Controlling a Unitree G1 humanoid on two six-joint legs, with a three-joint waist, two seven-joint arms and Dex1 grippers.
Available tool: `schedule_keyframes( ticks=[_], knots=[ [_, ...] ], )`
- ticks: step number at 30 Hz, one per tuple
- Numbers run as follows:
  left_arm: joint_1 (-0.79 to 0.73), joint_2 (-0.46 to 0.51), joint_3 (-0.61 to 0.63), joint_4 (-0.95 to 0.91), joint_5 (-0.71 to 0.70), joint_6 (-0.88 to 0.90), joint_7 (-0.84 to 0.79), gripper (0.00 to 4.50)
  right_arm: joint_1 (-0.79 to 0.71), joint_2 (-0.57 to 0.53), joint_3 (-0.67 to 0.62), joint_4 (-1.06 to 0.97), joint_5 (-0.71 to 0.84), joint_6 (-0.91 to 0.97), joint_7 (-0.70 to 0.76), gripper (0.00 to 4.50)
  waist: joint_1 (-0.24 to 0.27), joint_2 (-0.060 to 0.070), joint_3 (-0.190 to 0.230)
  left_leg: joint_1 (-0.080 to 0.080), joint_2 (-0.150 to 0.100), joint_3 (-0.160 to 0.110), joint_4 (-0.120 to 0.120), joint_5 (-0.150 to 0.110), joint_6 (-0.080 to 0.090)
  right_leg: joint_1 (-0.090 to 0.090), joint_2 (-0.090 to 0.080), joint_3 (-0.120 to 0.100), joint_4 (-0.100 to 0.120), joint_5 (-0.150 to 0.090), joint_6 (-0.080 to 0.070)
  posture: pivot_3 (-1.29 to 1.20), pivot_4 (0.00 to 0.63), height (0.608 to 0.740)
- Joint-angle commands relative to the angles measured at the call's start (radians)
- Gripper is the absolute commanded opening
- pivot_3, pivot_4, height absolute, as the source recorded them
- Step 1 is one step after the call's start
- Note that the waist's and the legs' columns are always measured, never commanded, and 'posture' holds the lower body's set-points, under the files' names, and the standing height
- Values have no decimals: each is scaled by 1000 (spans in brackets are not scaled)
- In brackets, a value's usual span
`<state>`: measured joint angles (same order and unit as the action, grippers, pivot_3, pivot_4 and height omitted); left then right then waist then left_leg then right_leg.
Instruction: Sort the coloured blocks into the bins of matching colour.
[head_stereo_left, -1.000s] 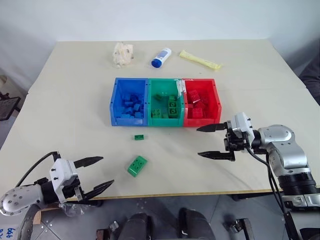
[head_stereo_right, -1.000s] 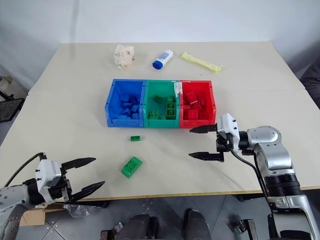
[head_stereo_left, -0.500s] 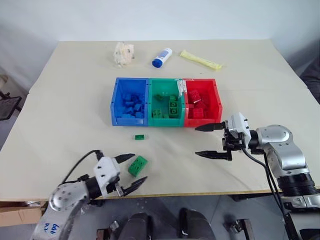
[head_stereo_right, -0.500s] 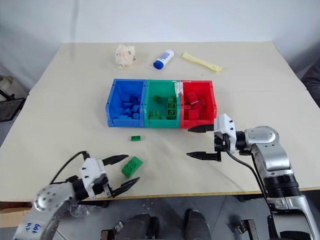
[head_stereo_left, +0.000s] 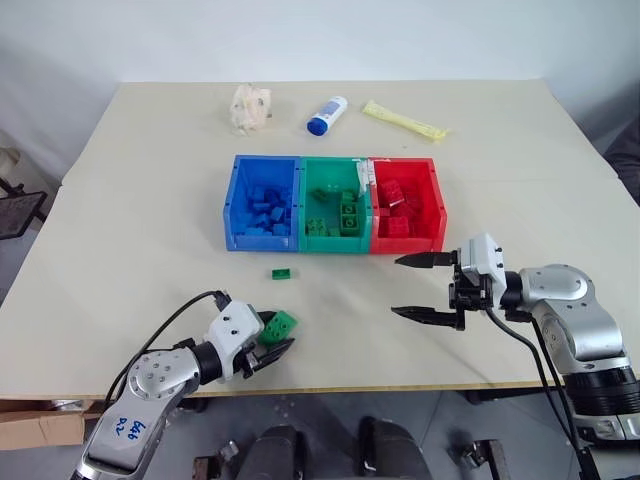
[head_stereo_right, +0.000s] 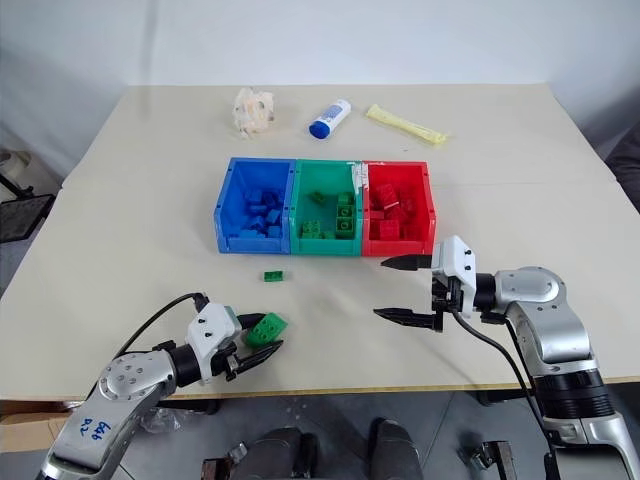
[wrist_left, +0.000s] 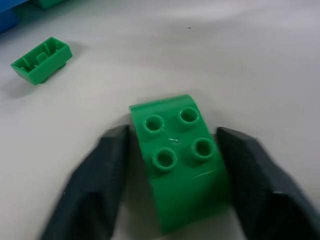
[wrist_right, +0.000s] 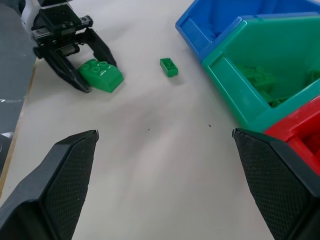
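Note:
A large green block (head_stereo_left: 281, 322) lies on the table near the front edge, and my left gripper (head_stereo_left: 275, 333) is shut on it, one black finger (wrist_left: 107, 165) against each side. A small green block (head_stereo_left: 280, 273) lies loose a little in front of the bins. The blue bin (head_stereo_left: 231, 215), green bin (head_stereo_left: 335, 162) and red bin (head_stereo_left: 438, 215) stand joined in a row at mid-table, each holding several blocks of its own colour. My right gripper (head_stereo_left: 397, 286) hangs open and empty in front of the red bin, pointing left.
At the back of the table lie a crumpled pale wrapper (head_stereo_left: 248, 108), a white bottle with a blue cap (head_stereo_left: 324, 115) and a yellow packet (head_stereo_left: 403, 119). The table's front edge (head_stereo_left: 400, 382) runs just below both grippers.
My left gripper swung right from the table's front left corner to the large green block and closed on it. The right gripper stayed in place, still open.

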<state>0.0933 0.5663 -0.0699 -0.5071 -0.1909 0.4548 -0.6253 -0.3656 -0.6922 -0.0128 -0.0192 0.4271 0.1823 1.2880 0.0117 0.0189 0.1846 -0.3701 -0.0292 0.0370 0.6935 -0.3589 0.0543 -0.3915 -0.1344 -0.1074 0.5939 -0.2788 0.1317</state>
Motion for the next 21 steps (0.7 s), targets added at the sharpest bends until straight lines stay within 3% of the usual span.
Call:
schedule_keyframes(
  ticks=[1,6,11,17,21],
  knots=[
    [7,-10,-9,-18,-22,-10,-11,1491,10,-25,-47,-37,19,-3,-19,4500,2,0,0,0,0,0,0,0,0,0,0,0,0,0,0,0,150,740],
    [-46,-39,-14,10,-47,-33,-31,1490,28,-24,-72,-55,29,-3,-44,4500,12,0,0,0,0,0,1,0,0,0,0,0,0,0,0,0,150,740],
    [-283,-169,-37,139,-34,-59,30,1490,60,-16,-151,-106,92,32,-103,4500,25,0,0,-1,-2,0,5,1,1,1,2,-1,2,0,0,0,150,740],
    [-623,-331,-72,448,35,-195,101,1490,140,0,-192,-209,96,44,-201,4500,38,-1,0,-1,-3,1,5,1,2,-1,4,-6,5,0,1,0,150,740],
    [-761,-395,-75,641,75,-313,124,1490,203,11,-215,-289,117,58,-262,4500,38,-1,0,-1,-4,3,4,1,3,-1,3,-8,5,1,2,0,150,740]
  ],
)
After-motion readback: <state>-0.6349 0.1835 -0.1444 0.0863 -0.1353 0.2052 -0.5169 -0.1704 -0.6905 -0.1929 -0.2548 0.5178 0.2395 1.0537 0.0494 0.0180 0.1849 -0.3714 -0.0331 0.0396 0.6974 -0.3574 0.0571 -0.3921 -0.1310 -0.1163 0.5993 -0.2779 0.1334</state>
